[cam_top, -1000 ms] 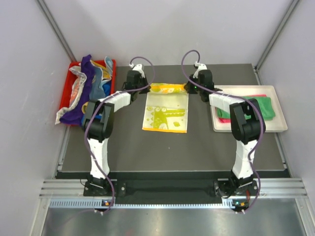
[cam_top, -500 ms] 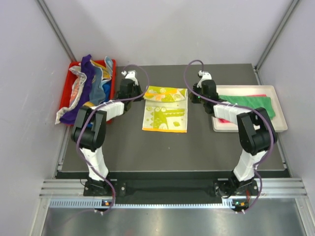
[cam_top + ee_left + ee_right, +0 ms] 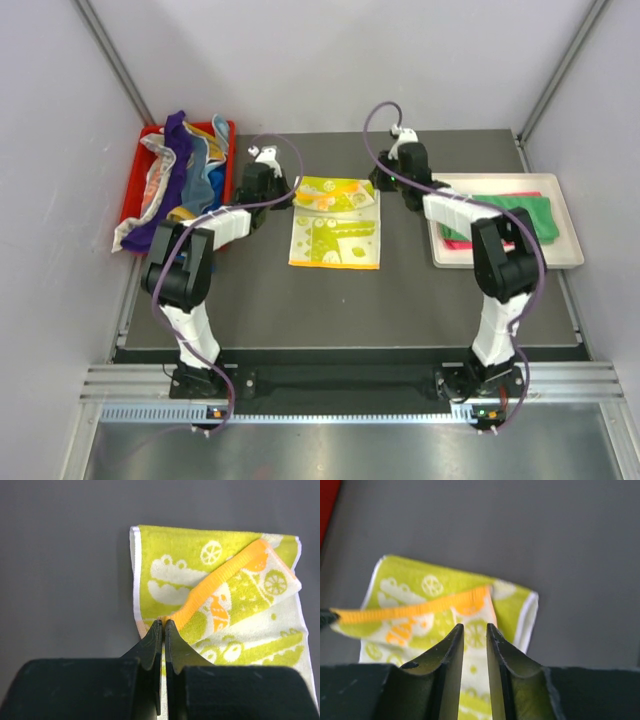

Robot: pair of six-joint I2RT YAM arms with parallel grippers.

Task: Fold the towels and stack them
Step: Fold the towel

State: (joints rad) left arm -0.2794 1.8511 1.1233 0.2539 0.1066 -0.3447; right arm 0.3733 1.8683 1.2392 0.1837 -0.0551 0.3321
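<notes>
Currently the step in hand looks like the first fold of the yellow-green patterned towel (image 3: 335,225), which lies flat in the middle of the dark matte tabletop (image 3: 300,310), between the two arms. Its far edge is turned over toward the near side, slanting, not square. The left hand (image 3: 164,625) is pinched tight on the left end of the ribbed orange hem (image 3: 220,582), jaws closed on the cloth and the corner lifted slightly. The right hand (image 3: 475,627) hovers over the far right corner with its jaws narrowly apart and nothing between them, so that side of the fold lies loose on the towel. Judgement: the fold is only partly laid; the next move calls for gripping the loose right end of the orange hem with the right hand while the left keeps hold. The towel is soft looped terry with white side borders and a printed pattern that looks like crocodiles and citrus slices; it is limp, so the flap may sag or slide back. At the left stands a red plastic bin (image 3: 229,140) holding a crumpled heap of mixed-colour towels (image 3: 175,180), not yet folded. At the right, a white flat tray (image 3: 510,257) carries a folded green towel (image 3: 530,212) over a pink towel (image 3: 455,243).
</notes>
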